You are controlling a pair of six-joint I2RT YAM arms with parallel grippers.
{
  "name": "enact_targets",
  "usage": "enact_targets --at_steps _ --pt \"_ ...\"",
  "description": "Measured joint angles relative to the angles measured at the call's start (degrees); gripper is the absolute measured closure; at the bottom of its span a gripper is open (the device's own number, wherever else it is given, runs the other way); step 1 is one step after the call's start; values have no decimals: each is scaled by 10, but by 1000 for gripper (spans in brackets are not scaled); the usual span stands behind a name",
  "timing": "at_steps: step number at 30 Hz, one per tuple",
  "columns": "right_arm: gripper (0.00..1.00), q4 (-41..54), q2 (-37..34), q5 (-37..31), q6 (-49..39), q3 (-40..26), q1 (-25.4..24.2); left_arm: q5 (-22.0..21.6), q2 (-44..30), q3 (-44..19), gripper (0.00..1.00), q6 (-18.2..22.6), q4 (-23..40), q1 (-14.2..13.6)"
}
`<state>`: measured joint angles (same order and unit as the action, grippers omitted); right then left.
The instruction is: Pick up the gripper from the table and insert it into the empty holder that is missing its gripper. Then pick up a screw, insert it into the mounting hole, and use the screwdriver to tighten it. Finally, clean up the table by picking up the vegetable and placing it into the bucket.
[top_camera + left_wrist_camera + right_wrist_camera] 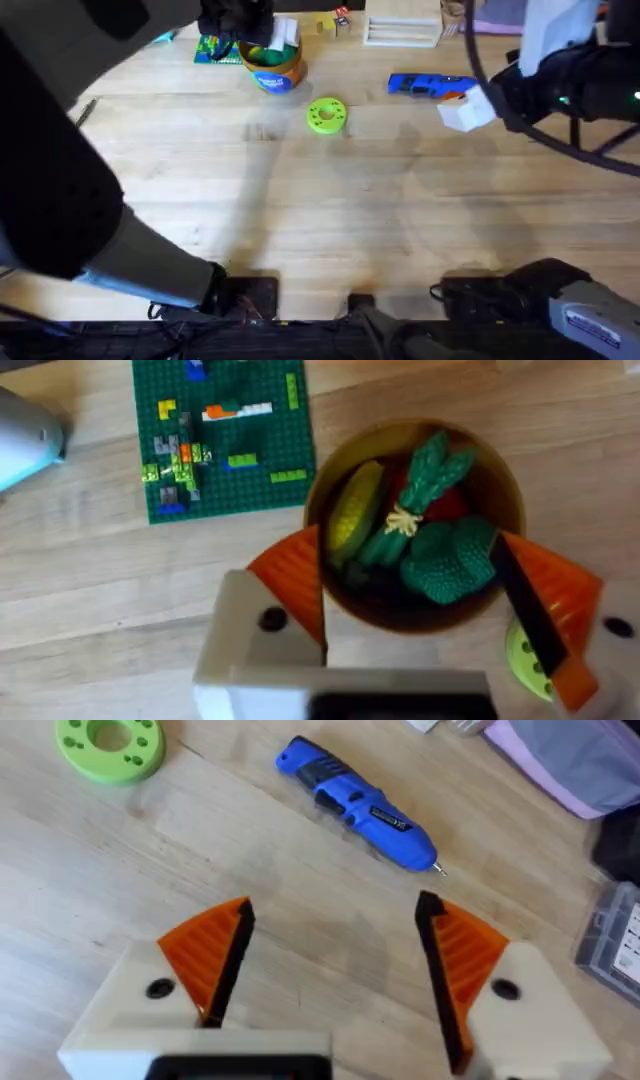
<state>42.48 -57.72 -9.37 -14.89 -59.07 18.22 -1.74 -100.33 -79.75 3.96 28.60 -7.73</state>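
Observation:
The orange-yellow bucket [273, 70] stands at the table's far left-centre. In the left wrist view the dark green leafy vegetable [432, 468] lies inside the bucket [500, 480] among other toy foods. My left gripper [403, 546] hovers open right above the bucket, one orange pad on each side of the rim, holding nothing. To the far right lies the blue screwdriver [428, 86] [356, 804]. My right gripper [337, 908] is open and empty over bare wood just short of it, also seen from overhead [466, 110]. The loose gripper piece, holder, mounting hole and screw are out of view.
A lime-green ring [326, 115] lies right of the bucket. A green brick plate [225, 435] sits left of it. A white rack [403, 30] and small blocks [330, 25] line the far edge. A purple bag [575, 760] and clear box [615, 935] lie beyond the screwdriver.

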Motion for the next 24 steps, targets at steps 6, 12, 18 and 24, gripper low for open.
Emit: enact_targets --at_steps 6,12,18,24 --pt "8 0 103 0 45 0 0 0 91 0 241 36 76 -24" --pt "10 0 210 0 89 0 0 1 218 0 987 65 189 -116" --pt "10 0 272 0 108 0 0 2 287 0 303 72 264 -195" --pt "10 3 296 0 117 0 0 3 317 0 9 72 266 -237"
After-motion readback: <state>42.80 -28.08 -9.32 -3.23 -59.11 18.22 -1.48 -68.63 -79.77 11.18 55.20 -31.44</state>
